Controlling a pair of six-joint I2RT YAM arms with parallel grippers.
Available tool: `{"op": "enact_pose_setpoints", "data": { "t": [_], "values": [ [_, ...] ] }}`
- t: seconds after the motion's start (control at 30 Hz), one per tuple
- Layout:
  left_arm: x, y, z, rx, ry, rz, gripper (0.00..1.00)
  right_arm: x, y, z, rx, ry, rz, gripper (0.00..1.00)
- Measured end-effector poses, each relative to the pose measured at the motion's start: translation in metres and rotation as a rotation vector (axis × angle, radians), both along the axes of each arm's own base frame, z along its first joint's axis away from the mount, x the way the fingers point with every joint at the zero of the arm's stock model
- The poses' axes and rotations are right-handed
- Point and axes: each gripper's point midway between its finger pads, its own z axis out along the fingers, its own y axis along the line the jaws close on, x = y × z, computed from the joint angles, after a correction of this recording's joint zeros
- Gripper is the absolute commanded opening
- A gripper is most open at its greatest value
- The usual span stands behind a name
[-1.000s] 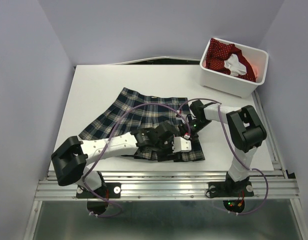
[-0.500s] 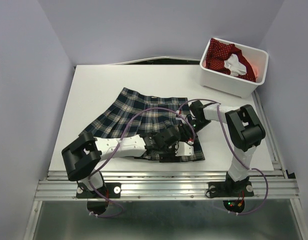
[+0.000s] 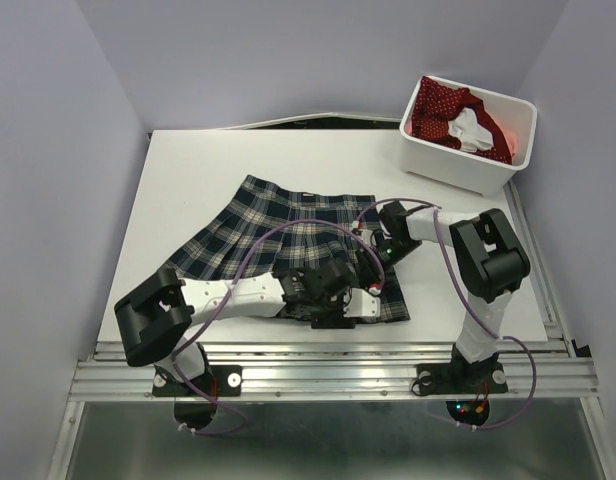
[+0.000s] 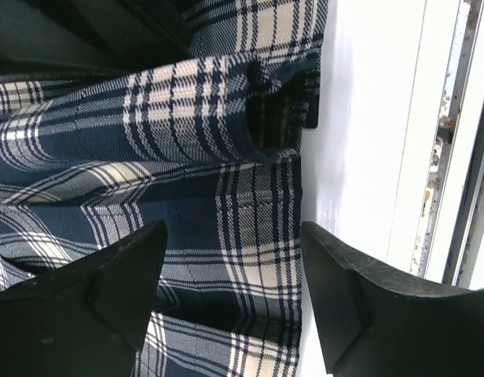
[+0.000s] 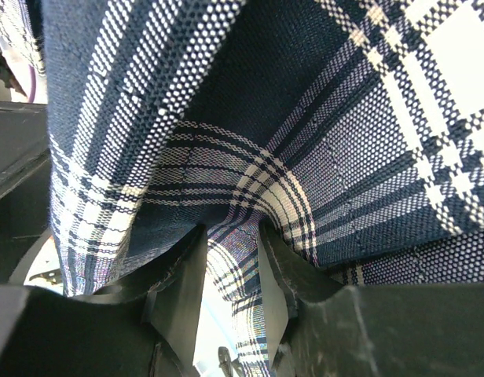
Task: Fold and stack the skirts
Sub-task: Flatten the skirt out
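Nearest to us, our left end effector (image 4: 234,236) hangs low over the near hem of the plaid skirt (image 3: 268,220), close to the near edge of the surface (image 3: 188,180). It is released. Its two dark fingers (image 4: 108,290) stand wide apart, the navy, green and white cloth lies flat under the gap between them, and neither pad grips a fold. To one side of this end effector, in its own wrist view, the hem ends at a bare white strip of surface, with the metal rail (image 4: 462,157) running along past it. Just ahead of its fingertips a pleat lifts off the surface into a small raised loop.

Just beyond the left end effector and slightly to its right, our right end effector (image 5: 232,236) is part open at the same skirt. Its wrist view shows plaid cloth beyond the gap between the two parted fingers (image 5: 179,290), with the cloth bulging up and away above the gap. The two end effectors sit near each other at the skirt's near right part.

From there the rest of the plaid skirt spreads out to the left and away from both end effectors, lying on the surface.

Well apart from both, far off to the right of the right end effector, the white bin (image 3: 458,170) stands at the far right corner of the surface. The red skirt (image 3: 438,105) with small white dots lies bunched inside it.
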Motion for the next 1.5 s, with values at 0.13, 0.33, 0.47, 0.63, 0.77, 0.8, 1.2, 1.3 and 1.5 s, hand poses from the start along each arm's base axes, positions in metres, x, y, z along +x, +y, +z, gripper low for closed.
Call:
{"op": "enact_pose_setpoints", "data": {
  "t": [0.13, 0.33, 0.47, 0.63, 0.77, 0.8, 1.2, 1.3, 1.5],
  "values": [
    [0.001, 0.005, -0.004, 0.013, -0.008, 0.011, 0.6, 0.0, 0.0, 0.0, 0.001, 0.002, 0.0, 0.38],
    [0.011, 0.012, -0.01, 0.045, -0.028, 0.053, 0.13, 0.0, 0.0, 0.0, 0.001, 0.002, 0.0, 0.38],
    [0.028, 0.025, -0.004, 0.035, -0.03, 0.121, 0.0, -0.001, 0.0, -0.002, -0.003, 0.01, 0.0, 0.38],
    [0.051, 0.042, 0.044, -0.098, -0.052, 0.211, 0.0, 0.0, 0.0, -0.003, -0.004, 0.011, -0.002, 0.38],
    [0.054, 0.055, 0.099, -0.26, -0.096, 0.235, 0.0, -0.001, 0.0, -0.003, -0.006, 0.014, -0.003, 0.38],
    [0.053, 0.055, 0.108, -0.288, -0.103, 0.23, 0.0, -0.001, 0.0, -0.003, -0.006, 0.015, -0.005, 0.38],
    [0.019, 0.037, 0.104, -0.331, 0.036, 0.097, 0.32, 0.014, 0.007, 0.008, 0.016, -0.014, -0.015, 0.44],
    [0.007, 0.029, 0.098, -0.323, 0.077, 0.051, 0.55, 0.015, 0.009, 0.011, 0.03, -0.014, -0.014, 0.47],
    [-0.019, 0.007, 0.084, -0.307, 0.146, -0.043, 0.61, 0.013, 0.01, 0.013, 0.037, -0.002, -0.014, 0.47]
  ]
}}
